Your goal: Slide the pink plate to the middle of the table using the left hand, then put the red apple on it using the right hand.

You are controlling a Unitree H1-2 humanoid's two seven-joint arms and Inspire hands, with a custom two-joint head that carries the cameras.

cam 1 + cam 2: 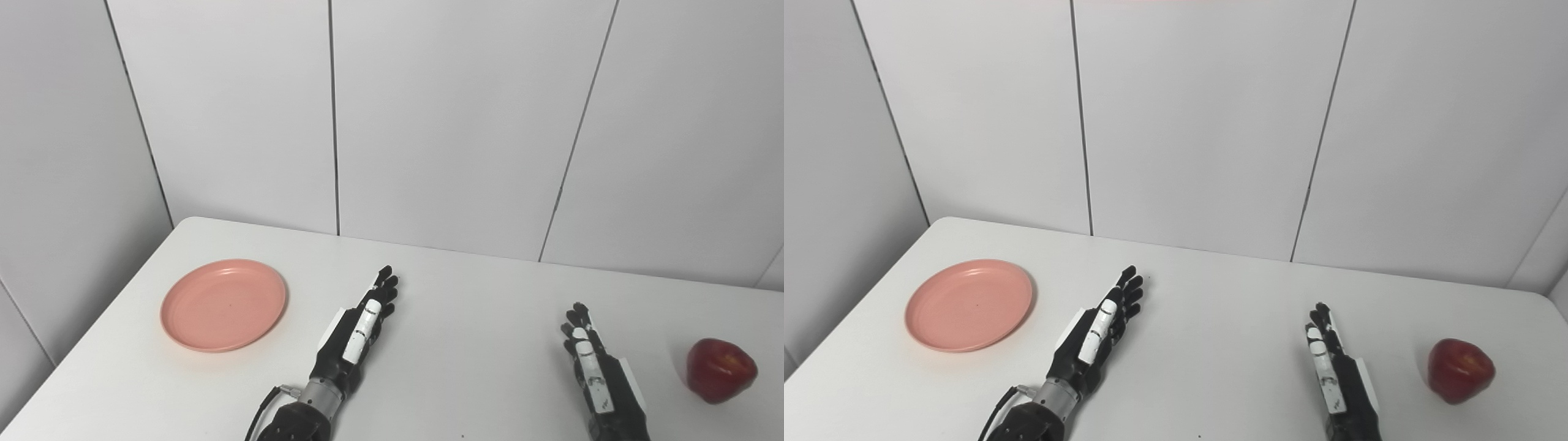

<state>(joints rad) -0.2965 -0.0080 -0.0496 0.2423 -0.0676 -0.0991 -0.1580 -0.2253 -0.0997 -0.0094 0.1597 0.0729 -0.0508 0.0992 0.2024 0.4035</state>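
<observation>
First step not yet begun: my left hand [358,324] and right hand [591,361] lie on the desk [478,294], fingers straight, holding nothing. The pink plate [223,304] sits far left, untouched; my left hand must reach its rim and slide it centreward. The red apple [720,370] waits at right.

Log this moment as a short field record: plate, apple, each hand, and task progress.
pink plate: empty, on the left part of the white table, not yet in the middle
red apple: on the table at the far right, untouched
left hand: open, fingers extended, right of the plate, apart from it
right hand: open, left of the apple, apart from it
progress: neither step begun
</observation>
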